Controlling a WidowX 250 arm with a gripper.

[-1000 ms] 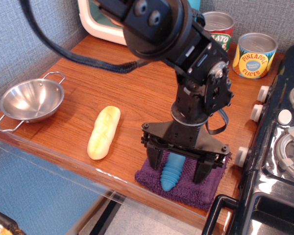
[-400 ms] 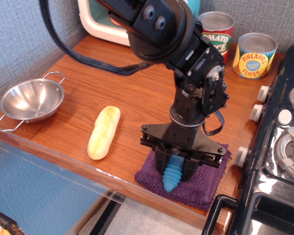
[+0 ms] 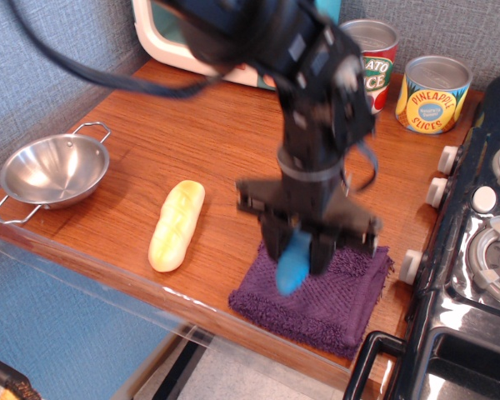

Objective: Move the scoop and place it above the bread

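My gripper (image 3: 298, 250) is shut on the scoop (image 3: 292, 265), whose blue ribbed handle hangs down between the fingers, lifted a little above the purple cloth (image 3: 321, 297). The scoop's silver head is hidden inside the gripper. The arm is motion-blurred. The bread (image 3: 177, 225), a pale yellow roll, lies on the wooden table (image 3: 200, 142) to the left of the gripper, apart from it.
A steel bowl (image 3: 54, 171) stands at the table's left edge. Two cans, tomato (image 3: 373, 52) and pineapple (image 3: 433, 93), stand at the back right. A white appliance (image 3: 183, 37) is at the back. A toy stove (image 3: 475, 250) borders the right side.
The jaws closed on the blue handle while it lay on the cloth. Now the gripper has risen with the scoop and shifted slightly back.
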